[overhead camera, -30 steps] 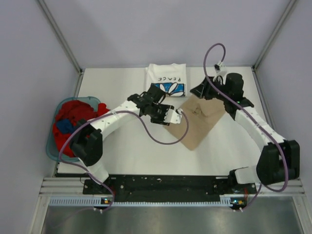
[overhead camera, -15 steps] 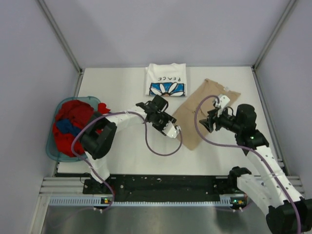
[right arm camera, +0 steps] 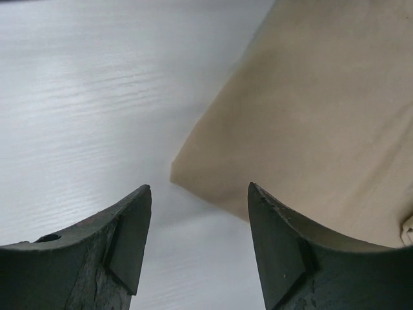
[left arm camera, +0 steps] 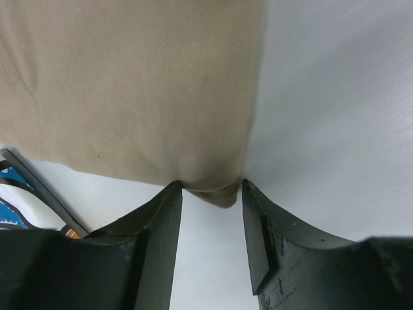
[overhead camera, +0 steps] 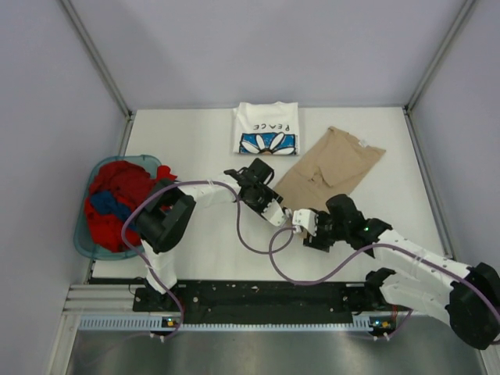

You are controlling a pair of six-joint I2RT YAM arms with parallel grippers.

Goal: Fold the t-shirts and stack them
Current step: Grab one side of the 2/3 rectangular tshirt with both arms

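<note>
A: Which shirt is being worked on?

B: The tan shirt (overhead camera: 328, 168). It is laid flat, right of the middle of the table (overhead camera: 195, 133), partly folded into a long slanted shape. The daisy shirt (overhead camera: 268, 127) is folded already, at the far side. Red and blue shirts (overhead camera: 117, 199) are piled in the teal basket (overhead camera: 84, 234) on the left.

A: What is held by the grippers?

B: The near corner of the tan shirt is caught between the fingers of the left gripper (left arm camera: 211, 194) — the jaws are half closed on it. Nothing is held by the right gripper (right arm camera: 200, 213); its jaws are open wide, just short of the shirt's near edge.

A: What is needed next?

B: That edge likely has to be gripped too — then both near corners can be lifted and folded over toward the far end.
</note>
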